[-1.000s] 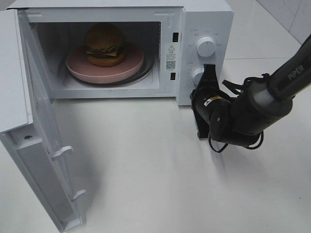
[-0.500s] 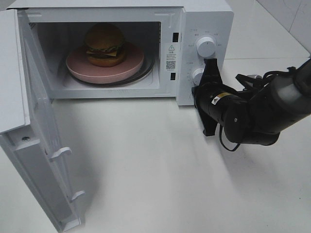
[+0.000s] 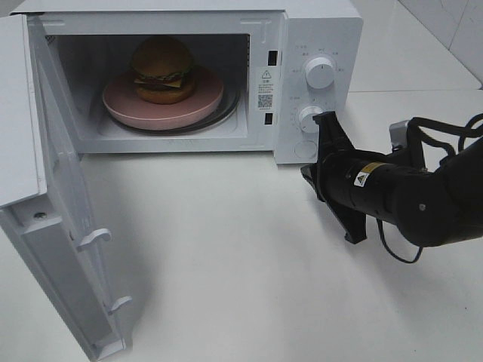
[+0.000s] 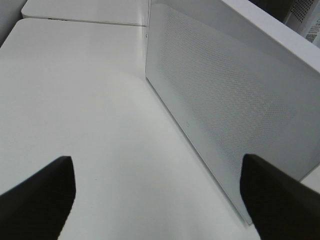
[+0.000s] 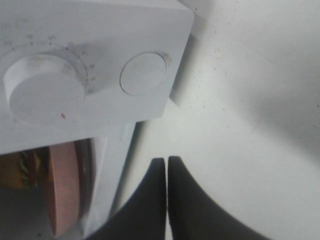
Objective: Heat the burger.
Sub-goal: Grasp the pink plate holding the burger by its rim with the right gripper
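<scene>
Your right gripper is hovering with its fingers pressed together, close to the round button and lower dial on the microwave. Your left gripper is holding its fingers spread wide, facing the dotted face of the open door. The burger is sitting on the pink plate inside the microwave, on the white surface.
</scene>
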